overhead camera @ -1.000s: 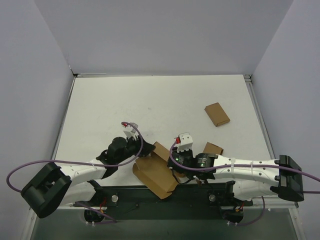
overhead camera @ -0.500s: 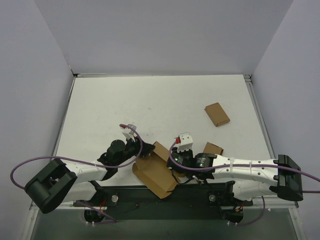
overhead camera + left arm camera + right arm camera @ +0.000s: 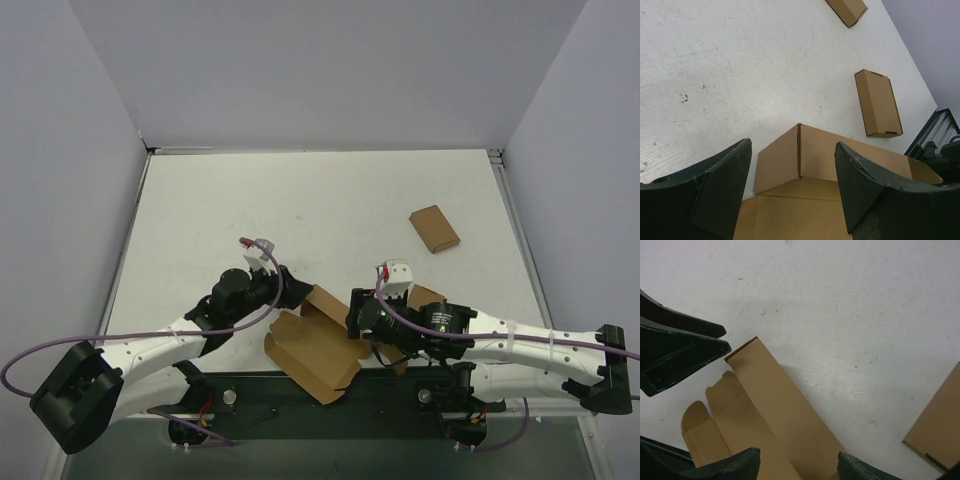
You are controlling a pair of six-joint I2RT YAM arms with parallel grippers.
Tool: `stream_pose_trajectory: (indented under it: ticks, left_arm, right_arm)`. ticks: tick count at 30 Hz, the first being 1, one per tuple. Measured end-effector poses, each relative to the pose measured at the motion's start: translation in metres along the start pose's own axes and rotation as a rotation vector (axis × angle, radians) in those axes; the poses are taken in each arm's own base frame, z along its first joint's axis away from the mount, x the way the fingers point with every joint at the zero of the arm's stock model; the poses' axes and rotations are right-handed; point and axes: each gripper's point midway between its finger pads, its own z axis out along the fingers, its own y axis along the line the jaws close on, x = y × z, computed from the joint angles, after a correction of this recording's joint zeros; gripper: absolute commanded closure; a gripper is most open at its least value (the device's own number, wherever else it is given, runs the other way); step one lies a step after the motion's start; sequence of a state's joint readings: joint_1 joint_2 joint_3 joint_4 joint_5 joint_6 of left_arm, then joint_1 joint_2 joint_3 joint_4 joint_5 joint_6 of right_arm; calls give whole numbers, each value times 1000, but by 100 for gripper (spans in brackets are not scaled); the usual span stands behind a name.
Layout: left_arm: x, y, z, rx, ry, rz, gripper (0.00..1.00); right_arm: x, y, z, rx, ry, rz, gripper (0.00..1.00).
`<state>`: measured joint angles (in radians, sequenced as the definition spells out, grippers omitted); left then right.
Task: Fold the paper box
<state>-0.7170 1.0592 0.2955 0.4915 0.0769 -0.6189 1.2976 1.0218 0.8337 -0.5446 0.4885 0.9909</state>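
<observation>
Folding is underway: left gripper [image 3: 792, 150] and right gripper [image 3: 797, 465] are hovering over the paper box [image 3: 315, 350], fingers spread, empty; next move is likely requiring pinching a flap.

Plain brown paper box [image 3: 315, 345], white table [image 3: 300, 210], blk fingers [image 3: 715, 192]

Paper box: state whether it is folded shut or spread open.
Partly folded, not shut. The paper box has one side standing up along a crease, while its base and flaps lie spread out flat.
</observation>
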Motion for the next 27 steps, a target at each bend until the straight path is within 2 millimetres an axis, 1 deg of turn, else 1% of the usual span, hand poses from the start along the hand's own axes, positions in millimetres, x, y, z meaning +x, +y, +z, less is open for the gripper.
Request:
stream_pose_trajectory:
  ticks: [3,5,10,13,16,20,27]
  left_arm:
    - [-7,-4,2,2,-2,22,23]
    - [-6,-4,5,2,9,29,23]
    - [7,4,9,-21,58,43,23]
    - [13,10,10,-36,83,50,24]
    - [18,12,11,-42,99,53,24]
    - [18,11,13,-34,102,56,26]
    - [17,11,13,-32,99,59,28]
  right_arm:
    - [4,6,-5,-33,24,90,36]
    - [10,6,-5,-52,40,153,35]
    - [37,-4,2,-67,83,278,36]
    - [48,-8,8,-57,102,322,36]
    - [50,-7,10,-54,103,359,36]
    - [49,-4,14,-62,94,409,36]
    - [62,-17,24,-28,100,463,36]
